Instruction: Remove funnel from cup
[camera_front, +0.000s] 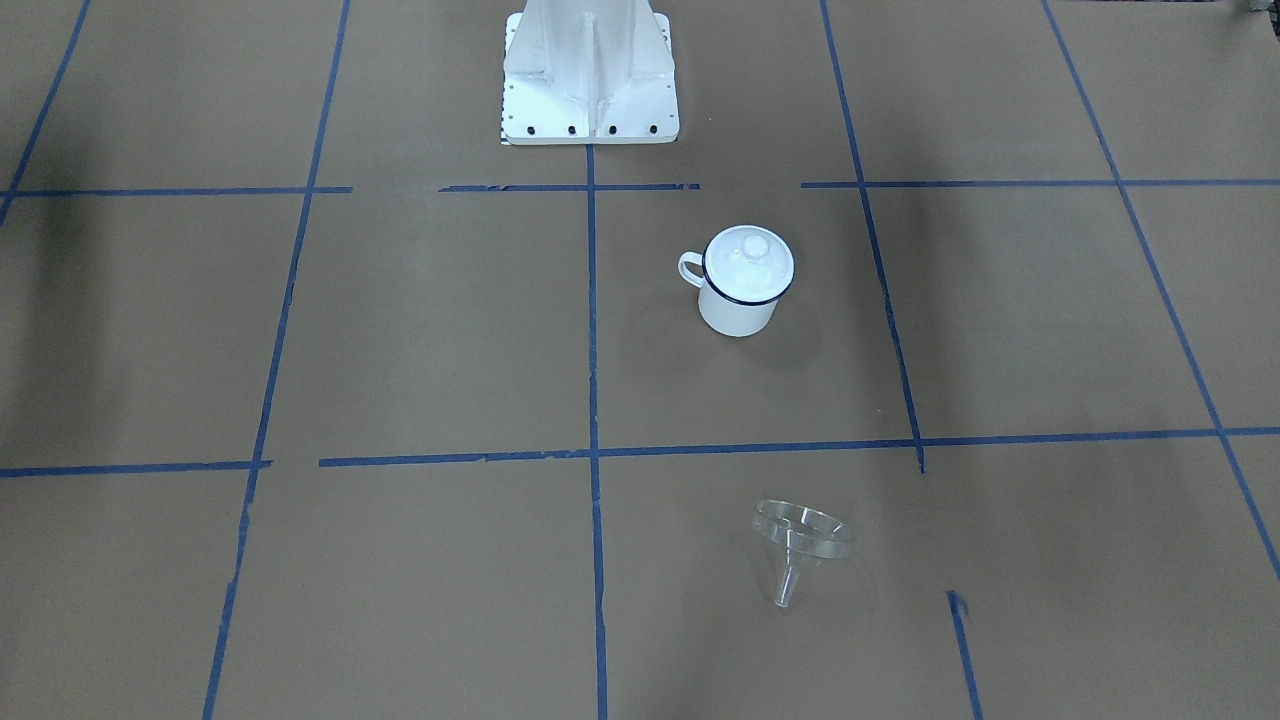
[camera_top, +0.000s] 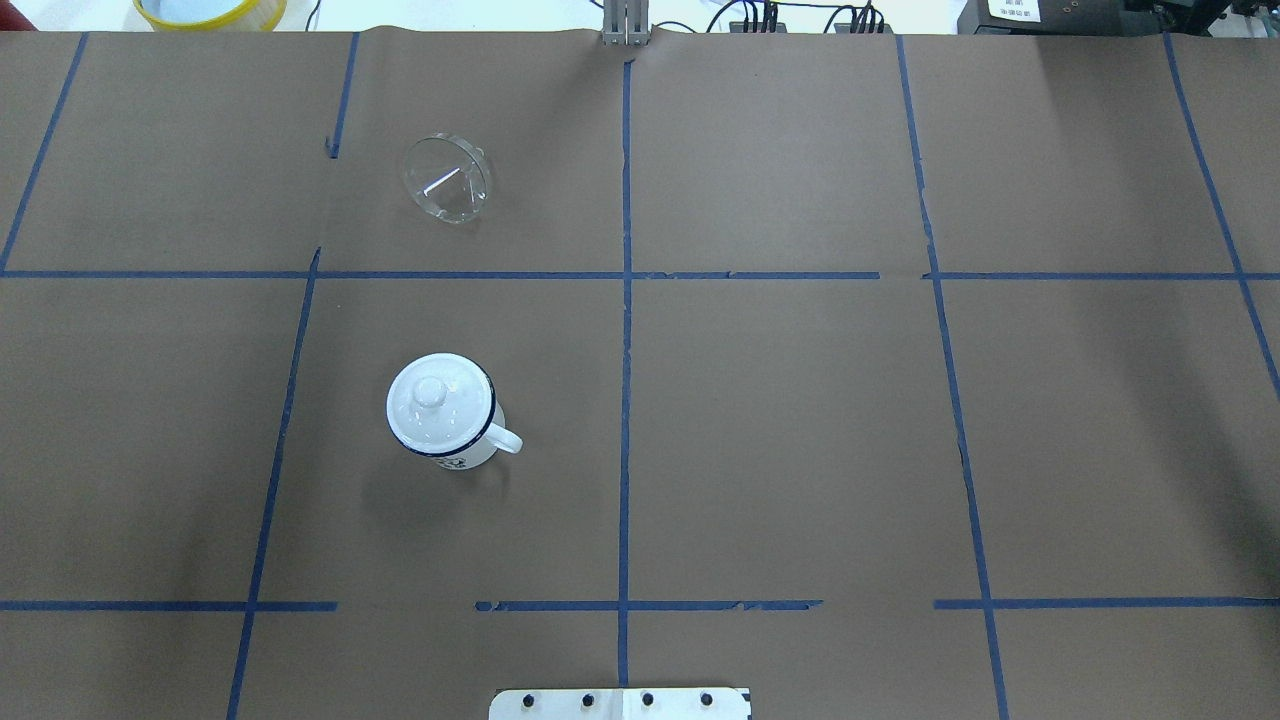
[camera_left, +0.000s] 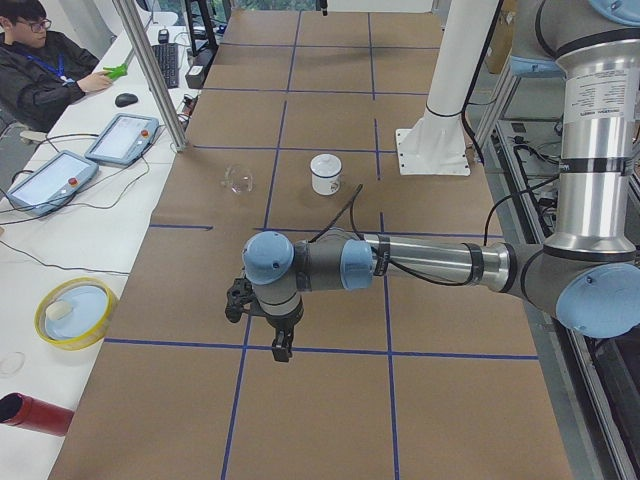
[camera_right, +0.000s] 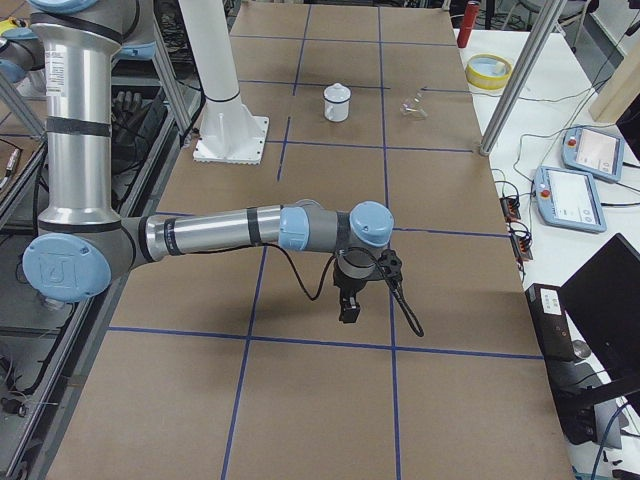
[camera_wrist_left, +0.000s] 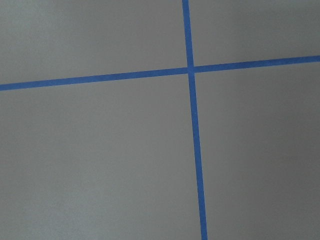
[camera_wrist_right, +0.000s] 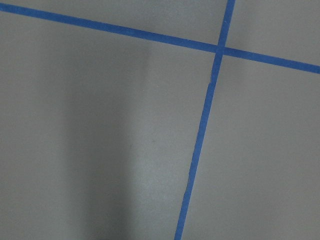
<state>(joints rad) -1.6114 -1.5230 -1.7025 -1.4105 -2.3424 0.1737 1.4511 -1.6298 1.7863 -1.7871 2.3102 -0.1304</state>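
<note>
The clear funnel (camera_front: 800, 545) lies on its side on the brown table, apart from the cup; it also shows in the overhead view (camera_top: 447, 178). The white mug with a blue rim (camera_front: 738, 305) stands upright with a white knobbed lid (camera_front: 748, 258) on it, handle toward the table's centre line. My left gripper (camera_left: 281, 345) hangs over bare table far from both, and so does my right gripper (camera_right: 348, 308). Each shows only in a side view, so I cannot tell whether it is open or shut. Both wrist views show only paper and blue tape.
The white robot base (camera_front: 590, 70) stands behind the mug. Off the table's edge opposite the base are a yellow-rimmed bowl (camera_left: 75, 312), a red cylinder (camera_left: 35, 413), control tablets (camera_left: 122, 137), a metal post (camera_left: 150, 70) and a seated operator (camera_left: 40, 60).
</note>
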